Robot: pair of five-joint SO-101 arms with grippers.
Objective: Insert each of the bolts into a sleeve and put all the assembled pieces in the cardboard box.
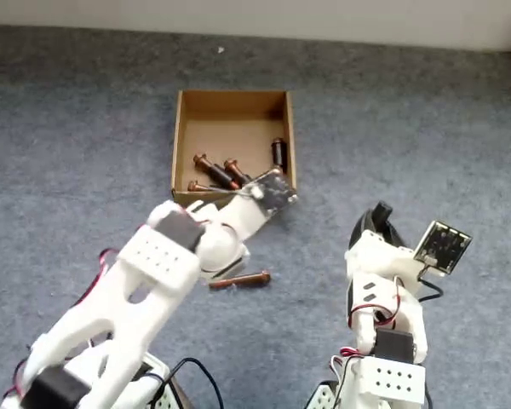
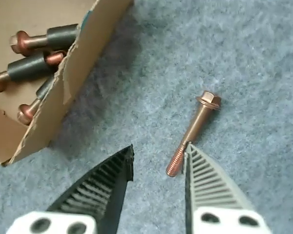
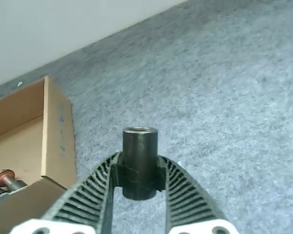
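- Left jaws are spread wide and hold nothing. They sit low over the table (image 1: 426, 111), just outside the near wall of the cardboard box (image 2: 80, 63).
- The loose bolt (image 2: 193, 134) lies flat on the table. Its threaded end reaches into the gap, close against one finger (image 2: 205, 185), and its flanged head points away. The spread looks set to close on the shank, though the bolt sits off-centre towards that finger.
- Right jaws are closed on a dark sleeve (image 3: 139, 161), pinching it around the middle. It stands upright with its open bore clear of the fingers.
- That grip leaves the hole unobstructed, which I judge is meant to let the bolt be fed in.
- In the high view the right arm holds the sleeve well apart from the box and off the table, seemingly waiting for its mate.
- Several assembled pieces (image 1: 217, 173) lie inside the box, bolts already sleeved.
- This bolt and sleeve appear to be the last pair left to join.
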